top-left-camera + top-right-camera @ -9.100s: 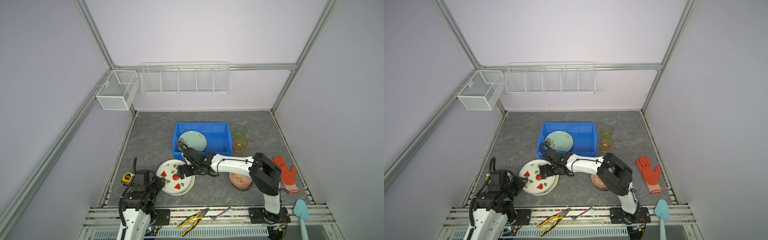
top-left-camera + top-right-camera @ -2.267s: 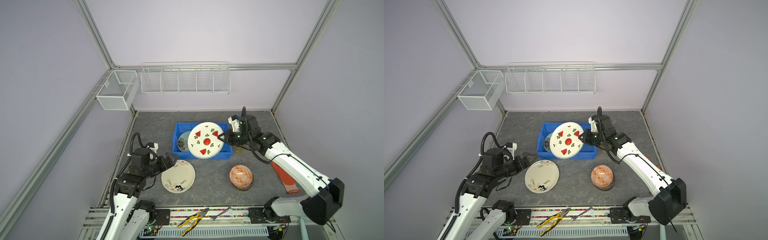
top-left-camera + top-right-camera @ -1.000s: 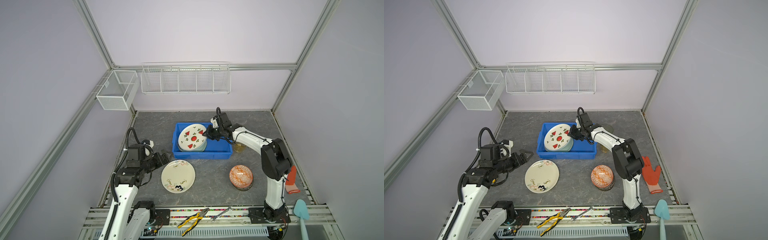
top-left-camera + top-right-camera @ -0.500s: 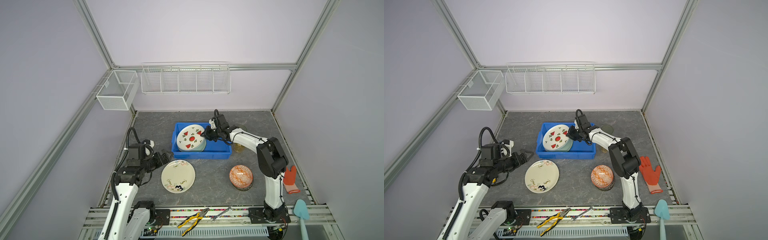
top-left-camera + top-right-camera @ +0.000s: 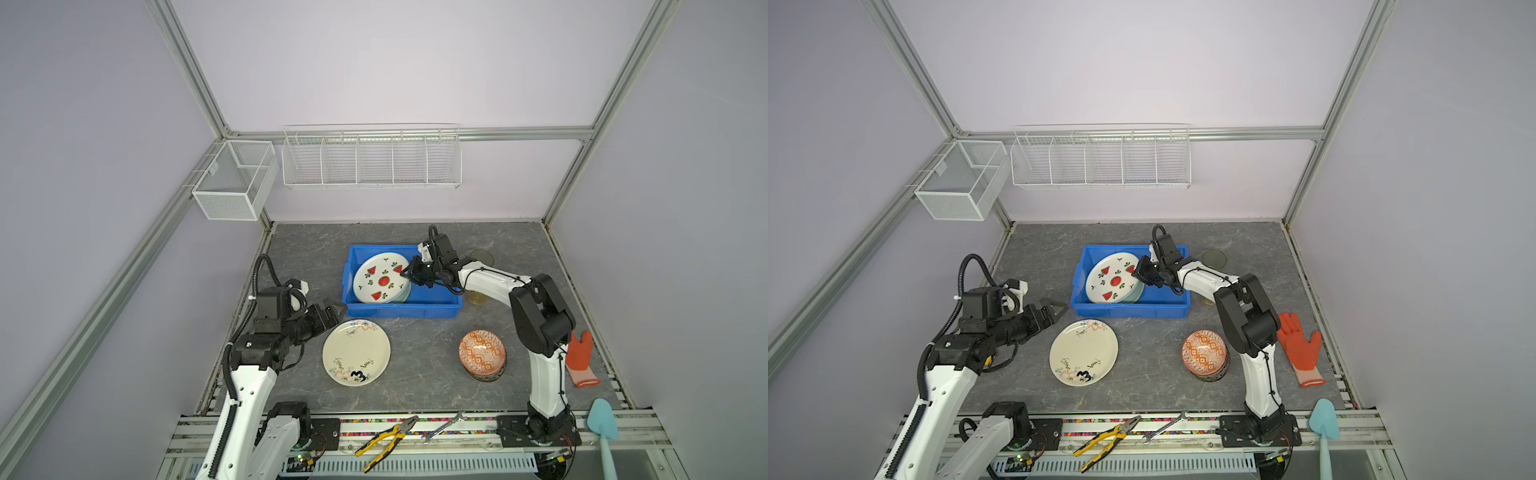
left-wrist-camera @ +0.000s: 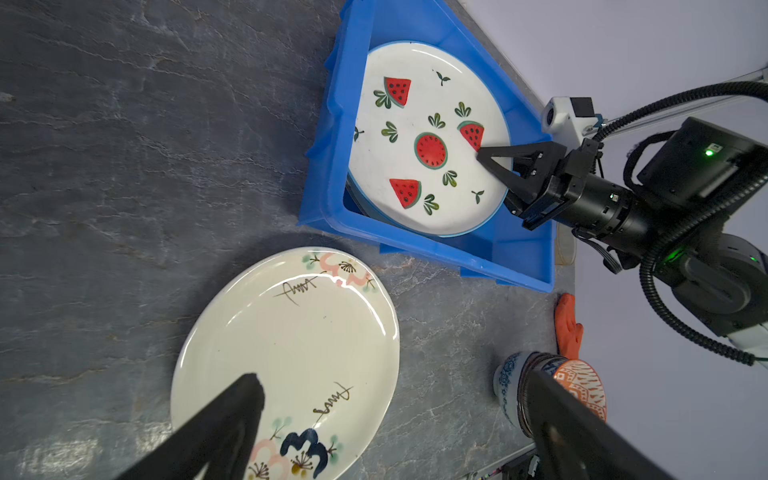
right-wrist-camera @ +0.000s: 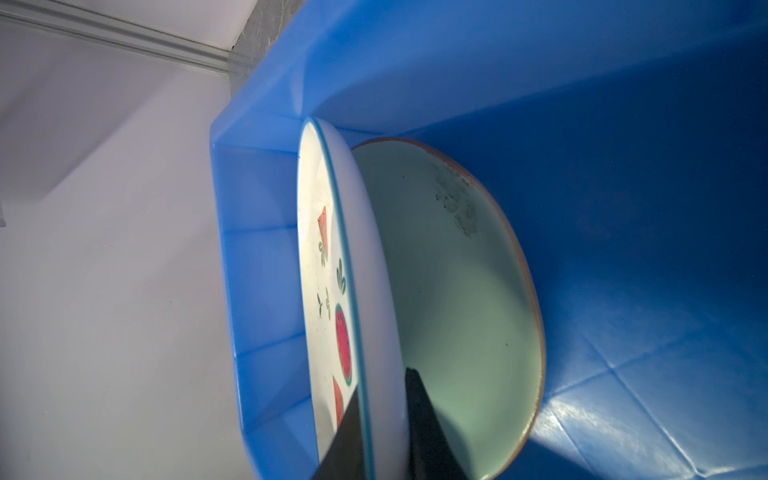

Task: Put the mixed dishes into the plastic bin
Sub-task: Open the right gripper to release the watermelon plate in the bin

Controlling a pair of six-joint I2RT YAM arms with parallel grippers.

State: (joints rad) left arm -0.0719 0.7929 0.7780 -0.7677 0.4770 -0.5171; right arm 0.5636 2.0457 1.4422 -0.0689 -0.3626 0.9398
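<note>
The blue plastic bin (image 5: 399, 311) (image 5: 1129, 311) stands mid-table. Inside it the white watermelon plate (image 5: 380, 279) (image 6: 428, 137) leans tilted over the pale green plate (image 7: 457, 291). My right gripper (image 5: 405, 272) (image 7: 382, 384) is shut on the watermelon plate's right rim, one finger on each face. The cream floral plate (image 5: 356, 352) (image 6: 286, 345) lies flat in front of the bin. My left gripper (image 5: 1057, 307) (image 6: 392, 376) hovers open just left of it, holding nothing. An orange bowl (image 5: 482, 352) tops a stack of bowls at the front right.
A green glass (image 5: 482, 257) and an amber glass (image 5: 478, 297) stand right of the bin, by the right arm. An orange glove (image 5: 579, 357) lies far right. Pliers (image 5: 386, 442) and a wrench (image 5: 442, 426) rest on the front rail. Wire baskets (image 5: 370, 158) hang on the back wall.
The right gripper has carried the watermelon plate rearward into the bin, where it now leans on the green plate. The left arm has risen and opened its gripper.
</note>
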